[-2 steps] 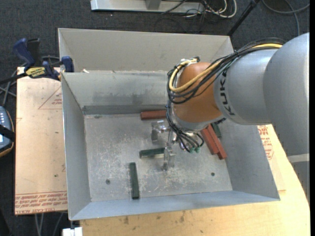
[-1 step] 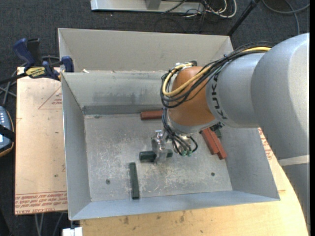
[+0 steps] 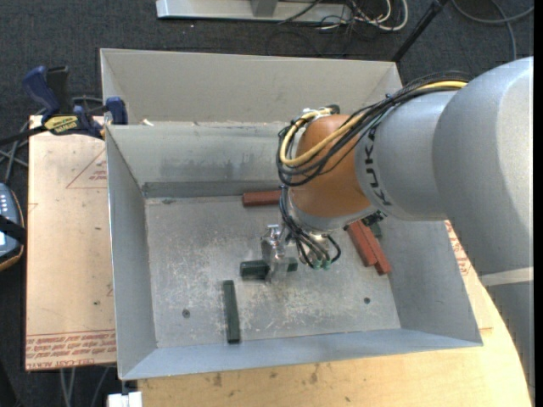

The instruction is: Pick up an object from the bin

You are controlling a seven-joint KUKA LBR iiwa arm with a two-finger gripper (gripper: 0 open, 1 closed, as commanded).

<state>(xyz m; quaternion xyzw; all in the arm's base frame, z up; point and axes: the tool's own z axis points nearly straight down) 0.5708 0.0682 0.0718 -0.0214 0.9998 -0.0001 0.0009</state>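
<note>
Dk-green sm block (image 3: 253, 270) | just beside gripper (image 3: 277, 261), view-left | bin (image 3: 127, 227) centre

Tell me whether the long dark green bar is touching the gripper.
No: the long dark green bar lies flat, clearly apart from the gripper.

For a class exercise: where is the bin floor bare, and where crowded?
Bare: the floor between the bin's left wall and the long dark bar, and the front right corner. Crowded: mid-floor round the gripper and small dark block.
</note>
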